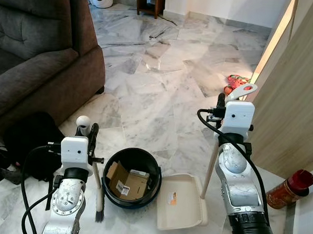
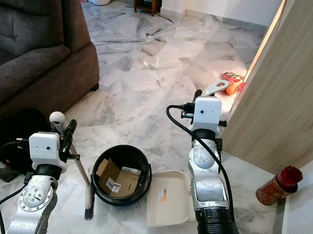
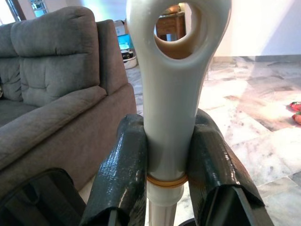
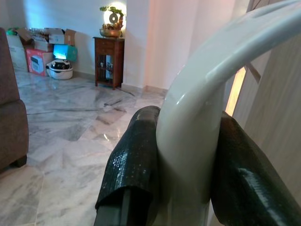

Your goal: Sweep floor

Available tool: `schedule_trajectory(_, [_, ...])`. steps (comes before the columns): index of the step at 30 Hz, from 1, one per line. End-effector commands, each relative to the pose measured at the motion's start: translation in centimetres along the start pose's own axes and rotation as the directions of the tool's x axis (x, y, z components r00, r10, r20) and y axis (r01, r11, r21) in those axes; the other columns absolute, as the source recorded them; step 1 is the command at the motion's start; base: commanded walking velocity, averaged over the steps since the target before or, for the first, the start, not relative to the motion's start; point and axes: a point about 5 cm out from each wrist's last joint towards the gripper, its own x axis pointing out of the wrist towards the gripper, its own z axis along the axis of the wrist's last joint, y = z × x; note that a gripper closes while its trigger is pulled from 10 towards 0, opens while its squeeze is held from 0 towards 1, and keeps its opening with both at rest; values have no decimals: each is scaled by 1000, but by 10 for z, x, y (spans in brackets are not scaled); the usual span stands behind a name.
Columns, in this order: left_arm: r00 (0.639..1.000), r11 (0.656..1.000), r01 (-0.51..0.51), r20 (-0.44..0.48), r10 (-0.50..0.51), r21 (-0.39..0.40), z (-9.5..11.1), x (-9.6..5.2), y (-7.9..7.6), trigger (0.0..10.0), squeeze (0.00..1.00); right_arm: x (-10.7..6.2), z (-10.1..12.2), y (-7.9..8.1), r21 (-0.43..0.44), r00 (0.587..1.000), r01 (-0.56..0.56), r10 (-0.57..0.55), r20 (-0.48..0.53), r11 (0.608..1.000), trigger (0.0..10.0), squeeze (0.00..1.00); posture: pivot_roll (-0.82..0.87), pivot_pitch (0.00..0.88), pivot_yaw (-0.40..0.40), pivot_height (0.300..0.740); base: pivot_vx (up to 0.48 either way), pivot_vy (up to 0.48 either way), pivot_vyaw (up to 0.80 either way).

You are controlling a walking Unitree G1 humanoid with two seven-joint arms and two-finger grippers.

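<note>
My left gripper point(image 1: 93, 136) is shut on the white handle of a small brush point(image 1: 97, 183). The brush stands nearly upright, with its dark bristles point(image 1: 99, 215) on the marble floor to the left of a black bin point(image 1: 152, 169). The left wrist view shows both black fingers point(image 3: 121, 175) clamped around the brush handle point(image 3: 172, 99), just below its loop end. My right gripper point(image 1: 221, 103) is shut on the long handle point(image 1: 212, 169) of a cream dustpan point(image 1: 181, 203), which lies flat on the floor to the right of the bin. The bin holds cardboard pieces point(image 1: 127, 182).
A dark grey sofa point(image 1: 39, 53) fills the left side, with a black bag point(image 1: 32, 142) at its foot. A wooden panel point(image 1: 296, 98) stands on the right, with a red-capped jar point(image 1: 291, 189) and orange and red objects point(image 1: 235, 82) at its base. Open marble floor point(image 1: 163, 86) stretches ahead.
</note>
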Motion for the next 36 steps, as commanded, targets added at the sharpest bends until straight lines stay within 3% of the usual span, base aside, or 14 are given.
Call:
schedule_trajectory(1, [999, 1000, 1, 46, -1, -8, 10, 1, 0, 10000, 0, 4, 9, -1, 11, 999, 8, -8, 49, 1000, 10000, 0, 124, 129, 31, 740, 0, 0, 0])
schedule_trajectory(36, [999, 1000, -3, 44, 3, -7, 10, 3, 2, 10000, 0, 0, 7, 5, 29, 999, -19, 18, 49, 999, 10000, 0, 120, 139, 42, 740, 0, 0, 0])
